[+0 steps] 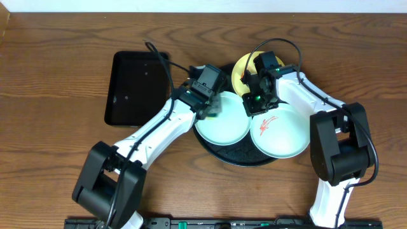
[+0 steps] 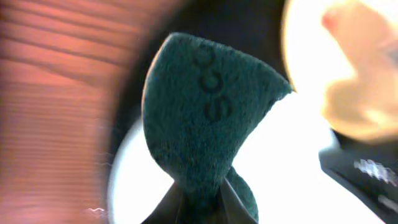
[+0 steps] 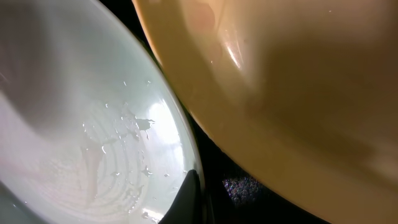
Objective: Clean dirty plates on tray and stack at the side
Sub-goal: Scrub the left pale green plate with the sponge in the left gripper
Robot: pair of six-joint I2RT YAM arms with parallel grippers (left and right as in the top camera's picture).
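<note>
The round black tray holds three plates. The pale yellow plate is at the back. A mint plate lies front left. A second mint plate with a red-orange smear lies front right. My left gripper is shut on a dark green scouring pad over the left mint plate. My right gripper grips that plate's right rim; in the right wrist view one finger sits on the wet mint plate, beside the yellow plate.
A smaller rectangular black tray lies on the wooden table left of the round tray. Both arms reach in from the front and crowd the tray's back half. The right arm's cable arcs over the yellow plate.
</note>
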